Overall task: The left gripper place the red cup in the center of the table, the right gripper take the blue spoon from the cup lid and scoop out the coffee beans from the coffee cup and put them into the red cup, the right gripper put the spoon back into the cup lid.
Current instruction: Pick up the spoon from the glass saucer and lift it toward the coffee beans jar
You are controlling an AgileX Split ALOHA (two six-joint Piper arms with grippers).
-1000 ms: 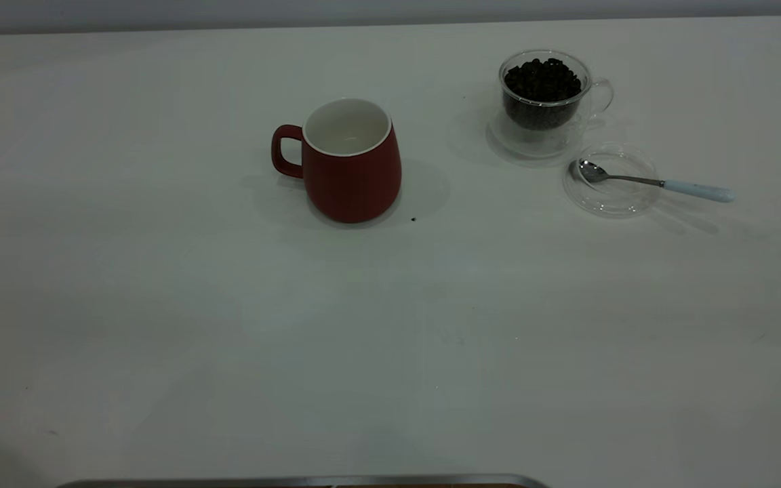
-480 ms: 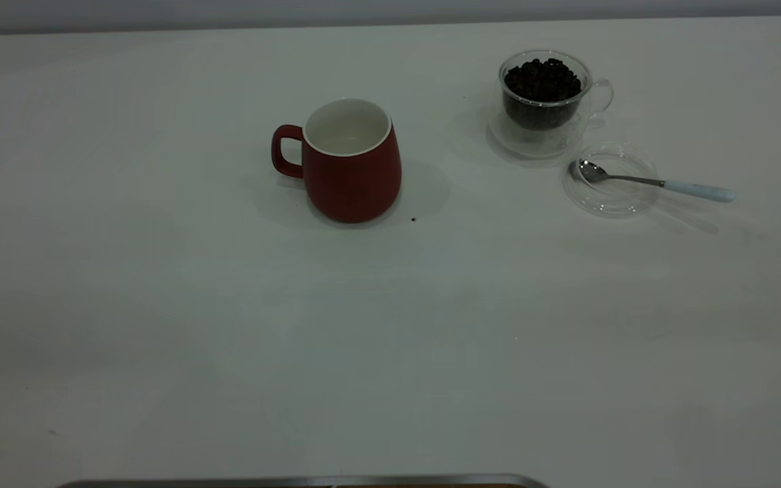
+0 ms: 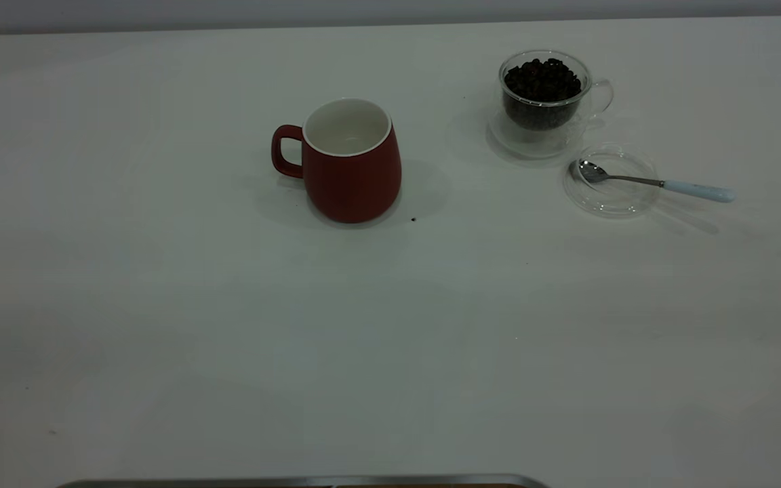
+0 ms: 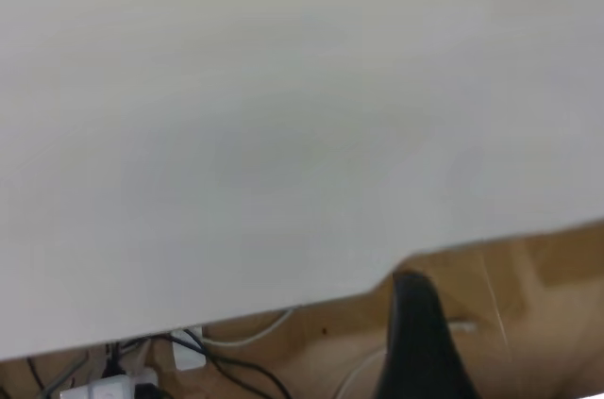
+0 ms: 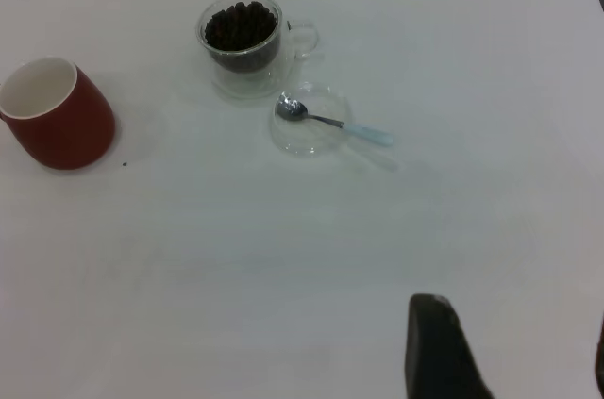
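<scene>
At the near left corner of the table (image 3: 160, 305), the faint dark shadow that lay there a second ago is gone, and nothing else has shifted: every object sits where it did. I read that as the left arm having pulled clear. The left gripper (image 4: 420, 342) hangs off the table's near edge, over floor and cables, and it is open.

The red cup (image 3: 353, 173) stands upright roughly mid-table, a little to the far side, with its handle pointing left. So the first step looks done and the spoon work falls to the right arm. The right gripper (image 5: 519, 361) hovers over the near right part of the table, well apart from everything, with its fingers spread and nothing between them.

The red cup's white inside shows no beans. To its right and farther back, the coffee cup (image 3: 543, 102) holds the coffee beans (image 3: 543, 78), heaped to about the rim. Just near-right of it lies the cup lid (image 3: 611, 200). The blue spoon (image 3: 655, 181) rests with its bowl in the lid and its pale handle reaching out over the lid's right rim. A tiny dark speck (image 3: 413, 219) sits on the table just beside the red cup's base.
</scene>
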